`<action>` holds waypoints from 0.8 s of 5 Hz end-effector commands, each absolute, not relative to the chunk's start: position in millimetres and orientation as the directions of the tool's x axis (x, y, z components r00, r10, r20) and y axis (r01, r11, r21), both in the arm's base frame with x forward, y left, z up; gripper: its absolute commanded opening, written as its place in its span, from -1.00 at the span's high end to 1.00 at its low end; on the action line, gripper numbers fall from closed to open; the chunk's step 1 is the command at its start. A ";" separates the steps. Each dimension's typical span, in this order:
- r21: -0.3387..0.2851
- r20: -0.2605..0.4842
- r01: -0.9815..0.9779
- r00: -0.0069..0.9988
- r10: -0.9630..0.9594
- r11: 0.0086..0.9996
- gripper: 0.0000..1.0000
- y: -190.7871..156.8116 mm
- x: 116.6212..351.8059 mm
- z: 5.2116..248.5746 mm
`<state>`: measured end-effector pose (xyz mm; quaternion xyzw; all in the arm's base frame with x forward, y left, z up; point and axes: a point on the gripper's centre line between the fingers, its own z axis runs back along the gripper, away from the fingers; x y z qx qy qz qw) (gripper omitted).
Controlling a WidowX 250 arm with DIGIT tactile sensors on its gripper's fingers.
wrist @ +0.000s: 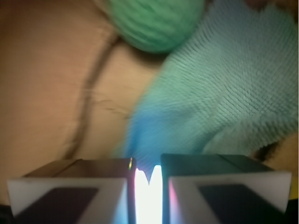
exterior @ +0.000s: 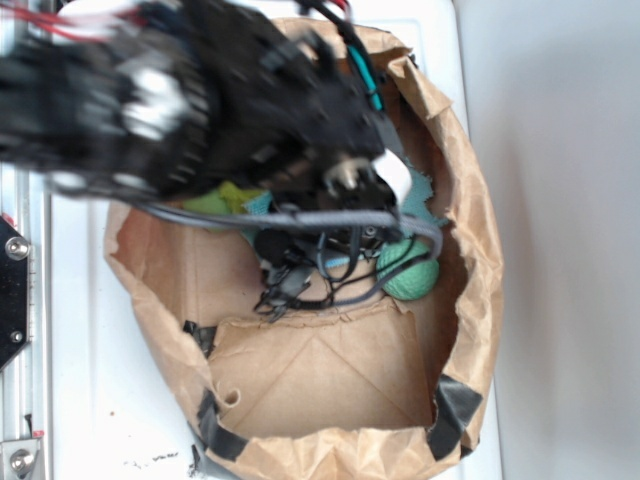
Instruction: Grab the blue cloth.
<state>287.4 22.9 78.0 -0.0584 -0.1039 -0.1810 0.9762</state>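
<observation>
In the wrist view the blue cloth lies rumpled on brown paper, and one corner of it narrows down into the slim gap between my gripper's two fingers. The jaws stand almost together, pinching that corner. The exterior view has my black arm reaching down into a paper bag and covering most of the cloth; only teal scraps show beside it. The gripper tips are hidden there by the arm and its cables.
The round green ball lies just beyond the cloth, touching it, and shows at the bag's right side. A yellow-green sponge peeks out left of the arm. The brown paper bag's crumpled walls ring everything, on a white table.
</observation>
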 end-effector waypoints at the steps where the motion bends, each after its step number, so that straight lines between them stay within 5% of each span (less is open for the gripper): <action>1: -0.087 0.295 0.375 0.895 -0.336 0.923 1.00 -11.2 293.8 152.5; 2: -0.087 0.294 0.370 0.896 -0.331 0.925 1.00 -13.5 293.8 155.4; 3: -0.060 0.295 0.374 0.892 -0.341 0.926 -1.00 -12.4 293.5 149.7; 4: -0.126 0.303 0.422 0.878 -0.370 0.898 -1.00 -11.1 295.4 138.6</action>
